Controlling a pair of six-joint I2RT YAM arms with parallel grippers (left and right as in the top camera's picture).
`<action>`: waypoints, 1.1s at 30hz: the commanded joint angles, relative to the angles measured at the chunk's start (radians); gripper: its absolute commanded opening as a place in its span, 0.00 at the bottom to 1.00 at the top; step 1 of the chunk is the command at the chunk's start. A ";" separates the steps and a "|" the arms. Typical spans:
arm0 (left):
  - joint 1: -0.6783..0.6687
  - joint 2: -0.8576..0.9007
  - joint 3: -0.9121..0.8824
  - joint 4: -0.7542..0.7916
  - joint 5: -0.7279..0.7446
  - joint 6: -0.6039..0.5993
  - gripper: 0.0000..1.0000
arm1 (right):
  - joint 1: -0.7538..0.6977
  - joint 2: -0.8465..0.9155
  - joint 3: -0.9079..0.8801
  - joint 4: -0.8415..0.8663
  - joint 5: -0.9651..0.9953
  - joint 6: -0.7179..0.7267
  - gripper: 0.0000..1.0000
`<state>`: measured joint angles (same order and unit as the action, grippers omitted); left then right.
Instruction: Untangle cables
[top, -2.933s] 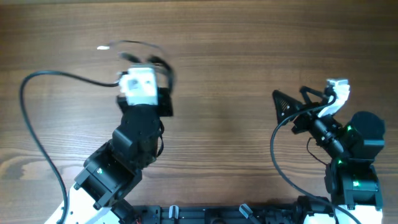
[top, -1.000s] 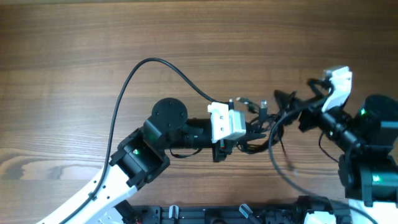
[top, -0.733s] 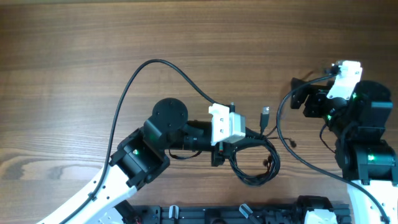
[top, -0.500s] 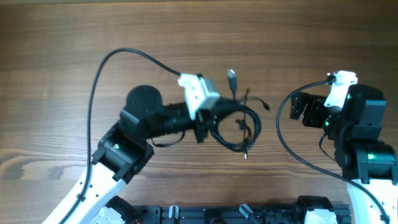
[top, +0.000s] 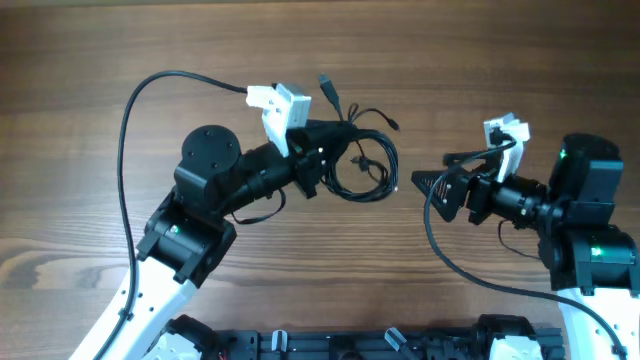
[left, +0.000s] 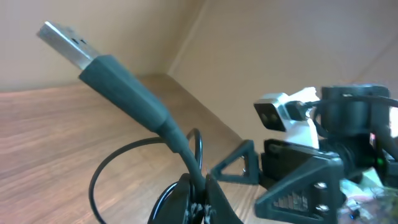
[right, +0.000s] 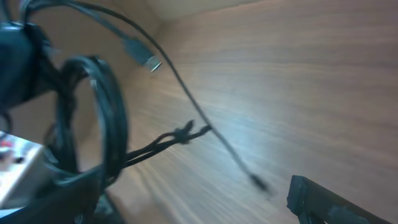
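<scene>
Between the two arms, a little above the middle of the overhead frame, the cables hang as a small dark coil, lifted off the wooden surface. The left fingers are clenched on the coil's left side, so the loops bulge rightward. The right fingers sit just right of the coil and slightly lower, tips aimed left at it, apart from it and carrying nothing. They are spread wide open. One strand runs from the coil toward the top edge and ends in a plug. A thinner strand trails to the upper right, nearest the right arm. That arm looks better placed to take a free end, probably by reaching leftward and up-frame.
</scene>
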<state>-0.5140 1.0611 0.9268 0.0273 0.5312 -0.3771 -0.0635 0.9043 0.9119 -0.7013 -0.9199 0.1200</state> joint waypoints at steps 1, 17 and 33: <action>0.008 -0.018 0.015 0.030 -0.062 -0.032 0.04 | -0.003 0.002 0.016 0.009 -0.140 0.124 1.00; -0.176 0.060 0.015 0.193 -0.050 -0.080 0.04 | -0.001 0.007 0.016 0.140 -0.280 0.081 0.99; -0.134 0.080 0.015 0.101 -0.077 0.064 1.00 | -0.002 0.010 0.016 0.092 -0.129 0.081 0.04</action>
<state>-0.6716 1.1542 0.9283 0.1734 0.4557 -0.4358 -0.0635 0.9112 0.9115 -0.5976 -1.1149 0.1970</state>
